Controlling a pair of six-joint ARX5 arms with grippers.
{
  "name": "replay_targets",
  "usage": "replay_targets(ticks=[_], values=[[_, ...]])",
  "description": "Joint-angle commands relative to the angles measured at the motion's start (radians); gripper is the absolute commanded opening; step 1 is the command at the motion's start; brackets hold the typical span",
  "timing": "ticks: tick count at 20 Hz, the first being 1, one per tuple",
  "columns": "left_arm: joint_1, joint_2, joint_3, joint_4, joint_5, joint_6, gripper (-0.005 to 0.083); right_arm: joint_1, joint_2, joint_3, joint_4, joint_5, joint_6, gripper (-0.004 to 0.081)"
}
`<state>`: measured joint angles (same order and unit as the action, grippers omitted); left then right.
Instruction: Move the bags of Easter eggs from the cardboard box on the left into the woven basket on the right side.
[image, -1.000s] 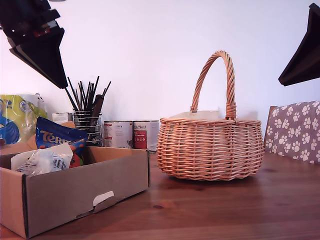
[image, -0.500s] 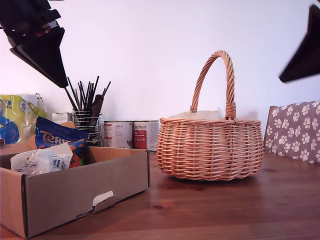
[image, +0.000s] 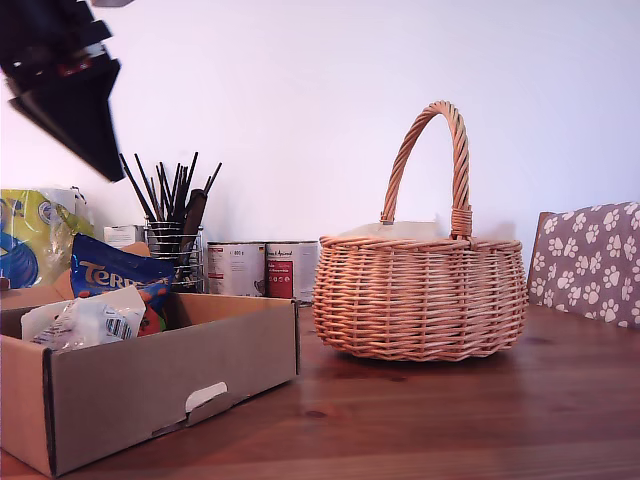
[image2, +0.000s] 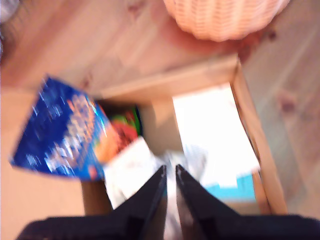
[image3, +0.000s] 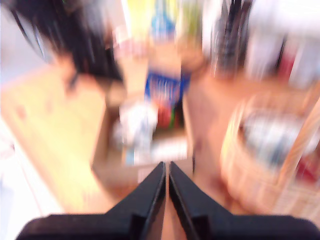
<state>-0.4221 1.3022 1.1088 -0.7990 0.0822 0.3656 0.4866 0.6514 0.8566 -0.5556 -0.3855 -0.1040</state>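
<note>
The cardboard box (image: 150, 385) stands at the exterior view's left, holding a blue bag of Easter eggs (image: 115, 275) and a whitish bag (image: 85, 322) with a black label. The woven basket (image: 420, 295) stands at the middle right of that view. My first gripper (image: 100, 150) hangs high over the box, shut and holding nothing. Its blurred wrist view looks down on the blue bag (image2: 60, 130), a white bag (image2: 132, 167), the box wall (image2: 250, 125) and the basket (image2: 225, 17) beyond my first gripper (image2: 170, 167). My second gripper (image3: 166, 164) is shut, far back from the box (image3: 140, 172) and basket (image3: 250, 170), and out of the exterior view.
Behind the box stand a wire-mesh utensil holder (image: 172, 240) with dark utensils, two tins (image: 262, 268) and a yellow-and-blue packet (image: 35, 235). A paw-print cushion (image: 590, 260) sits at the exterior view's right edge. Everything rests on a wooden table (image: 450, 420).
The second arm has left the exterior view at its upper right. The first arm has shifted slightly up and to that view's left. Box, bags and basket have not moved.
</note>
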Motion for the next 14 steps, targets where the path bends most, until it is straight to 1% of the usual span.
replay_targets(ticks=[1,2,3,4,6,7,8,11,14], values=[[0.012,0.002,-0.006,-0.008,0.003,0.001,0.0050,0.004,0.011,-0.020,-0.010,0.003,-0.002,-0.0005],[0.021,0.009,-0.006,-0.003,0.006,0.000,0.0070,0.004,0.011,-0.020,-0.012,0.003,-0.002,-0.0005],[0.030,0.019,-0.006,0.002,0.016,0.001,0.0123,0.003,0.013,-0.020,-0.014,0.003,-0.002,-0.0005],[0.038,0.033,-0.006,0.006,0.027,0.001,0.0226,0.004,0.019,-0.020,-0.014,0.003,-0.002,-0.0005],[0.048,0.069,-0.006,0.017,0.033,0.001,0.0533,0.004,0.033,-0.020,-0.014,0.003,-0.002,-0.0006],[0.051,0.091,-0.006,0.019,0.033,0.005,0.0631,0.004,0.041,-0.020,-0.015,0.003,-0.002,-0.0005],[0.054,0.113,-0.006,0.019,0.033,0.011,0.0658,0.004,0.048,-0.020,-0.015,0.003,-0.002,-0.0006],[0.058,0.162,-0.006,0.027,0.032,0.020,0.0657,0.003,0.066,-0.020,-0.015,0.003,-0.002,-0.0006],[0.058,0.163,-0.006,0.050,0.028,0.027,0.0657,0.003,0.077,-0.020,-0.015,0.003,-0.002,-0.0005]])
